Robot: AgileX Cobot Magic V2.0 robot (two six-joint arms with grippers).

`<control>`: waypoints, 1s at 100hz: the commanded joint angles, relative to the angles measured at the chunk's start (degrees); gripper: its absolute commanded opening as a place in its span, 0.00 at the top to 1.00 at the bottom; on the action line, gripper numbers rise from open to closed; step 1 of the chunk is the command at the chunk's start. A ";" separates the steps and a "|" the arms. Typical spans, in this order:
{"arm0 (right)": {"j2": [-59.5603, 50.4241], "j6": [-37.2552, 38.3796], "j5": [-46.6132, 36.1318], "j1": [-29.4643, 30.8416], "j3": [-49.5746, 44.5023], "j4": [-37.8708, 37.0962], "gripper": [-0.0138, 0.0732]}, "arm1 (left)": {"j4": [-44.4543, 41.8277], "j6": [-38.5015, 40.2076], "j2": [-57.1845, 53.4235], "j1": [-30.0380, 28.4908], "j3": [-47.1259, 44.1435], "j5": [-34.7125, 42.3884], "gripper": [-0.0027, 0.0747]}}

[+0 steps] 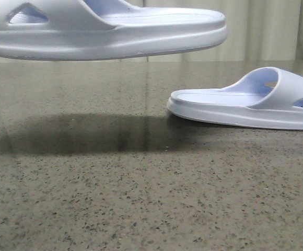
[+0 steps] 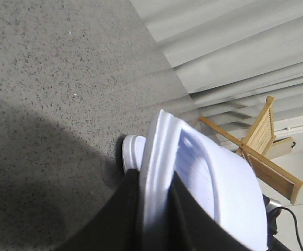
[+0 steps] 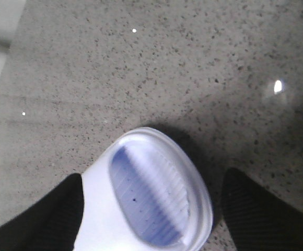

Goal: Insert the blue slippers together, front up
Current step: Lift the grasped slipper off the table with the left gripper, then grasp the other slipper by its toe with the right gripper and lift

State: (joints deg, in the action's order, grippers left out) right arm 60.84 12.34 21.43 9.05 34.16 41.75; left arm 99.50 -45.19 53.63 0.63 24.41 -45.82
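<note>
Speckled stone table, pleated curtain behind.

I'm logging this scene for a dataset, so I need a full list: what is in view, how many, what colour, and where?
blue slippers: two, pale blue-white; one lifted above the table on the left, one lying on the table on the right.
table: one, speckled grey-green stone, under everything.
curtain: pale, behind the table.
wooden frame: one, light wood, beyond the table.
left gripper: black, shut on the lifted slipper.
right gripper: black, open, fingers either side of the lying slipper.
</note>
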 commanded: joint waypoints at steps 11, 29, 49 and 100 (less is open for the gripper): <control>0.70 -0.25 -3.02 0.18 -0.31 0.95 0.30 | 3.15 0.46 -0.48 -0.23 1.46 -2.35 0.95; 2.32 -0.25 -3.12 0.07 -0.52 1.50 0.30 | 2.99 0.46 -0.48 -0.23 1.46 -2.27 0.95; 3.83 -0.25 -3.51 -0.03 -0.52 2.12 0.30 | 2.89 0.46 -0.48 -0.23 1.46 -2.27 0.95; 8.76 -2.21 -5.56 -4.89 -0.18 4.98 0.42 | 2.67 0.46 -0.48 -0.23 1.46 -2.24 0.95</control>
State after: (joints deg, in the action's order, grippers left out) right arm 68.64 11.02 16.28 5.38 33.08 46.38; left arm 99.06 -45.19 53.63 0.63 24.41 -45.82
